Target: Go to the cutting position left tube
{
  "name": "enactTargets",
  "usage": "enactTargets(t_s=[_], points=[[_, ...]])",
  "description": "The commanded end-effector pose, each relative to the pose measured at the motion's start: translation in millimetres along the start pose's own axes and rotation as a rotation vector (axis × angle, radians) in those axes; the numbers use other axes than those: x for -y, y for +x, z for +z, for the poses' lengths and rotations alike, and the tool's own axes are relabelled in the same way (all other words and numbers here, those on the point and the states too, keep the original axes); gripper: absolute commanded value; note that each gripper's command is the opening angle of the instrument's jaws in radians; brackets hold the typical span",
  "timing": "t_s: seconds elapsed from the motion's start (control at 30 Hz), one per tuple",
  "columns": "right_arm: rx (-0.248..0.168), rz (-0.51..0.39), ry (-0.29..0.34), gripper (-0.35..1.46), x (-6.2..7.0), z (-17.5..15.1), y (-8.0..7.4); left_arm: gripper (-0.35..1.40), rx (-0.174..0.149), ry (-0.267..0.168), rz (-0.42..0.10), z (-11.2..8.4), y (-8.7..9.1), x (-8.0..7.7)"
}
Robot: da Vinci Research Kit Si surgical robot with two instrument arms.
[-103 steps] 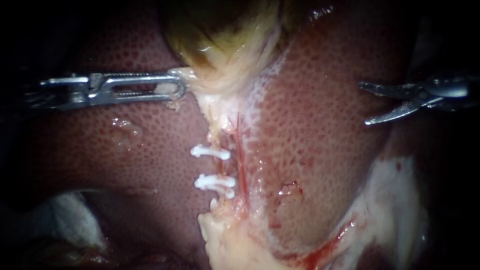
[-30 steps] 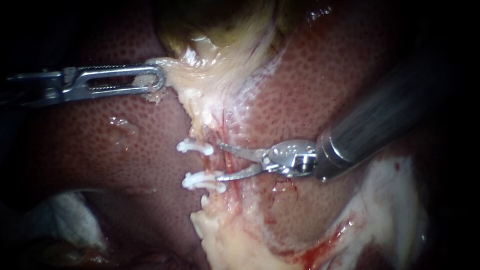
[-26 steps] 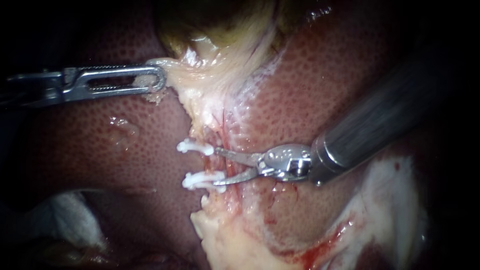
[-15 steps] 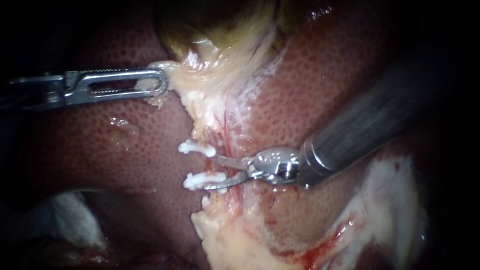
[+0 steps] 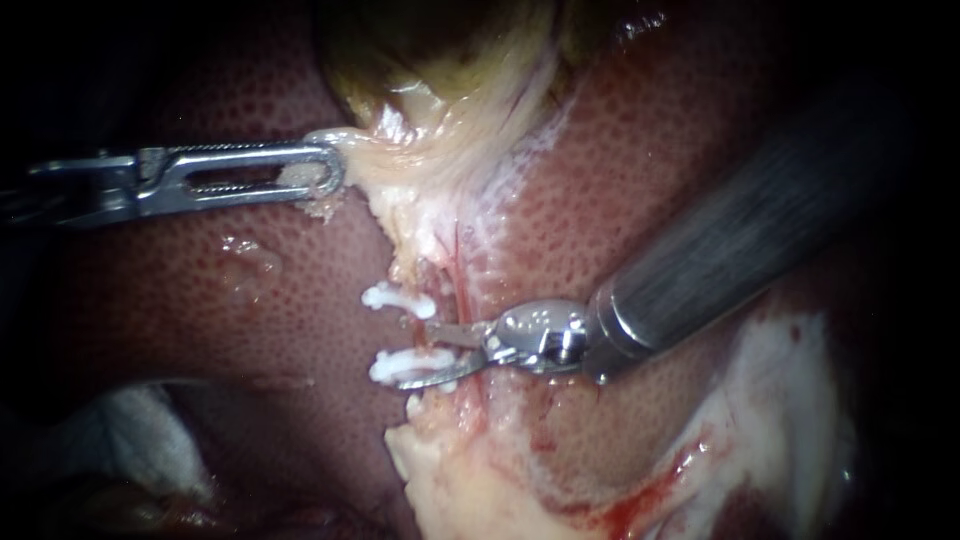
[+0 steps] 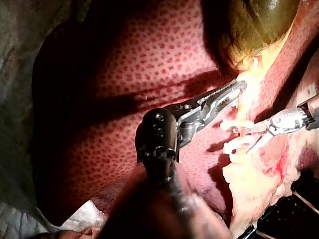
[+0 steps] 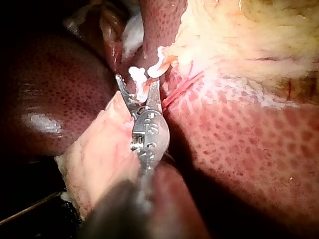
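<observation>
My left instrument point(image 5: 318, 172) comes in from the left, and its slotted jaws are shut on the pale neck of the gallbladder point(image 5: 440, 90), holding it sideways. Two white clips, an upper one point(image 5: 398, 300) and a lower one point(image 5: 408, 362), sit across the pale left tube point(image 5: 428, 338). A thin red tube point(image 5: 461, 285) runs just to its right. My right instrument point(image 5: 420, 352) reaches in from the upper right with its two thin blades open around the left tube between the clips. The right wrist view shows the blades point(image 7: 140, 92) spread just under the clips point(image 7: 137, 75).
Speckled red liver point(image 5: 640, 200) surrounds the site. Pale fatty tissue point(image 5: 450, 480) lies below the clips, with a bloody streak point(image 5: 650, 500) to its right. White gauze point(image 5: 130, 430) sits at the lower left. The right shaft point(image 5: 740, 250) crosses the liver's right side.
My right instrument came in from the far right and slid its open blades leftward between the two clips. The left instrument, still holding the gallbladder, has shifted slightly left.
</observation>
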Motion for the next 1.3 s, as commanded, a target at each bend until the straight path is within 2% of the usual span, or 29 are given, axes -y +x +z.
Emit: enactTargets(t_s=[0.03, 0.2, 0.47, 0.67, 1.07, 1.3], points=[[-0.004, -0.002, -0.001, 1.35, 0.0, 0.2, 0.2, -0.35, 0.000, 0.001, 0.000, 0.1, 0.0, 0.0], [-0.023, 0.020, -0.003, 1.35, -0.4, 0.9, 0.6, -0.35, 0.002, -0.003, 0.002, 0.3, -0.3, 0.0], [-0.072, 0.106, 0.018, 1.26, -1.1, 1.9, 1.2, -0.35, 0.003, -0.004, 0.003, 0.7, -0.6, -0.1], [-0.088, 0.159, 0.037, 1.03, -1.3, 2.3, 1.5, -0.35, 0.004, -0.007, 0.004, 0.8, -0.7, -0.1], [-0.131, 0.204, 0.009, 0.99, -3.0, 2.4, 1.2, -0.35, 0.004, -0.006, 0.005, 0.8, -0.7, -0.1], [-0.141, 0.210, 0.006, 0.99, -3.2, 2.7, 1.5, -0.35, 0.004, -0.006, 0.005, 0.9, -0.8, -0.1]])
